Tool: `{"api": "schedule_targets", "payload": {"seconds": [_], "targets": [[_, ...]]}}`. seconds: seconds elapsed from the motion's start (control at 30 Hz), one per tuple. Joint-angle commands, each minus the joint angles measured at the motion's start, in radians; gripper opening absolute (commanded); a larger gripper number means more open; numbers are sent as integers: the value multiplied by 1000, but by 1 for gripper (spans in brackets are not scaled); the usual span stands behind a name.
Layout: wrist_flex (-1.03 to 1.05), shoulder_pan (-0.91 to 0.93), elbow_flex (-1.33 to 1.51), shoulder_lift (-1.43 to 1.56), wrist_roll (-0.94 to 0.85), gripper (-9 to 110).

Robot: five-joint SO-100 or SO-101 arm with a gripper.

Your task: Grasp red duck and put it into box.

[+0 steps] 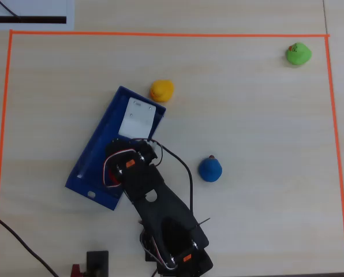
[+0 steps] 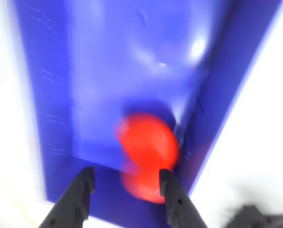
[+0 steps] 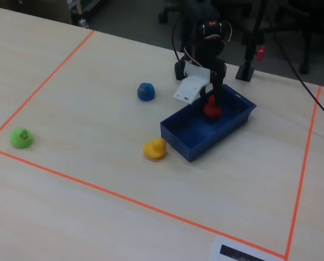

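The red duck (image 2: 148, 142) shows blurred in the wrist view, against the floor of the blue box (image 2: 108, 71) near its right wall. In the fixed view the duck (image 3: 211, 110) sits inside the box (image 3: 189, 142) at its far end. My gripper (image 2: 125, 173) is open just above the duck, with its right finger (image 2: 169, 190) beside the duck and nothing held. In the fixed view the gripper (image 3: 213, 98) points down into the box. In the overhead view my arm (image 1: 154, 196) covers the middle of the box's (image 1: 94, 153) right side and hides the duck.
A yellow duck (image 1: 161, 90) sits just outside the box's far corner. A blue duck (image 1: 210, 169) lies right of my arm and a green duck (image 1: 298, 54) at the far right corner. Orange tape (image 1: 160, 34) marks the work area.
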Motion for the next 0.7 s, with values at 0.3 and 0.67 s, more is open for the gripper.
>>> {"api": "schedule_targets", "payload": {"seconds": [0.3,0.67], "targets": [[-371,495,-222,-32,-341,0],[-841,578,405,308,-489,0]]}}
